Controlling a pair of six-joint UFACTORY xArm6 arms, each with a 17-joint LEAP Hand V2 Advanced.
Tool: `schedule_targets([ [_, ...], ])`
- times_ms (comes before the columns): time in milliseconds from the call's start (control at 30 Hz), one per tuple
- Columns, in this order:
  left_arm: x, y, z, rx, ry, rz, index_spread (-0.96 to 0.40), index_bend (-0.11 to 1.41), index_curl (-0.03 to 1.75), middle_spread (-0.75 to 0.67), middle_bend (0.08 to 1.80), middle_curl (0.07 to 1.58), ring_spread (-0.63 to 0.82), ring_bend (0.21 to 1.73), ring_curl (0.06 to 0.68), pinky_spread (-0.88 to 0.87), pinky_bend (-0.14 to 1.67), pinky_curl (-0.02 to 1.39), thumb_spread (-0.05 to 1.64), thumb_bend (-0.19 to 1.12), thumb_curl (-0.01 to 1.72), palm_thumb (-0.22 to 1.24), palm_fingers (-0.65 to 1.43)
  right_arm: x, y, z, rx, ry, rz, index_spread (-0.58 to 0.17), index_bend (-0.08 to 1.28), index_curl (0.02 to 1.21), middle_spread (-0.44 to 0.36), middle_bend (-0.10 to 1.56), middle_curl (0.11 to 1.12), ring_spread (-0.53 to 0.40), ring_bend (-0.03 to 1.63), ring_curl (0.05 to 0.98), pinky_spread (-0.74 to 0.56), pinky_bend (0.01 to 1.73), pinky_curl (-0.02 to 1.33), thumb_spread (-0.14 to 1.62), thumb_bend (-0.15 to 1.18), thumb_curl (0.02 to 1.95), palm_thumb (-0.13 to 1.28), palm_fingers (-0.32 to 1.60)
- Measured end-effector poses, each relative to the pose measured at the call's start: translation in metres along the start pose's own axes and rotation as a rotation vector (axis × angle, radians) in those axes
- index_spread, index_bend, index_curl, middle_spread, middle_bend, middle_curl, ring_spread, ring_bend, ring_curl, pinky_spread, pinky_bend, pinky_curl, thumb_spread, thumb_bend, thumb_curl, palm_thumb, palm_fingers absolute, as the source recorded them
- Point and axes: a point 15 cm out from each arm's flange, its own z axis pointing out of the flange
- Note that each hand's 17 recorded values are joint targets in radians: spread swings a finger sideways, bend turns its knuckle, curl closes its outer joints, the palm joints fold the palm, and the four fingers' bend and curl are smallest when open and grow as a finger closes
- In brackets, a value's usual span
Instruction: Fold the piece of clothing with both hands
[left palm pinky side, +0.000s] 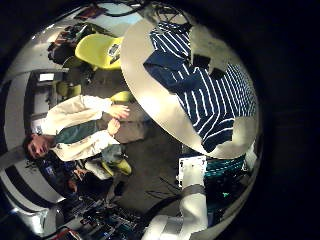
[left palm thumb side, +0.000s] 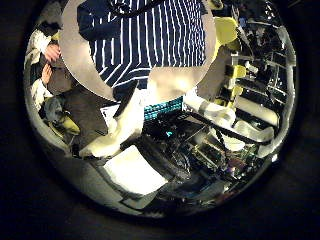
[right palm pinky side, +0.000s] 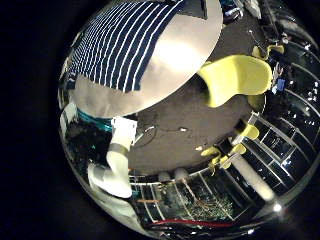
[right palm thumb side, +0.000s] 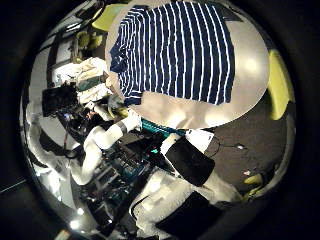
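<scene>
A navy-and-white striped shirt (right palm thumb side: 178, 52) lay spread flat on a round pale table (right palm thumb side: 250, 75), seen from palm cameras held well above it. Neither hand touched the cloth, and whether their fingers were open or curled could not be told. The fold appeared not yet begun; next, both hands would need to descend to the garment's edges.
</scene>
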Motion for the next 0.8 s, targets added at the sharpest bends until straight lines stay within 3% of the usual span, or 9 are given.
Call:
schedule_targets([
  [400,0.007,0.012,0.028,-0.043,0.009,-0.003,-0.1,0.18,0.38,0.02,0.24,0.44,-0.06,0.86,0.239,-0.18,0.62,0.52,1.13,-0.02,0.33,0.39,0.31,0.004,-0.006,0.005,-0.018,0.003,-0.02,-0.355,0.17,0.3,0.021,0.19,0.35,0.181,0.45,0.21,0.4,0.39,0.24,1.34,-0.01,0.34,0.49,0.19],
  [633,0.036,0.006,0.058,-0.056,-0.026,0.111,-0.1,0.19,0.39,0.03,0.23,0.44,-0.04,0.85,0.237,-0.15,0.59,0.52,1.13,-0.02,0.33,0.39,0.28,0.001,-0.006,0.007,-0.02,-0.006,-0.019,-0.356,0.17,0.3,0.021,0.19,0.35,0.182,0.44,0.215,0.4,0.38,0.25,1.35,-0.01,0.33,0.49,0.19],
  [800,0.054,-0.006,0.083,-0.022,-0.045,0.175,-0.07,0.2,0.41,0.1,0.2,0.43,0.1,0.78,0.218,0.02,0.47,0.48,1.06,-0.06,0.3,0.27,0.14,0.001,-0.005,0.013,-0.035,-0.011,-0.008,-0.356,0.17,0.3,0.021,0.19,0.35,0.181,0.43,0.217,0.4,0.37,0.25,1.36,-0.01,0.33,0.5,0.19],
])
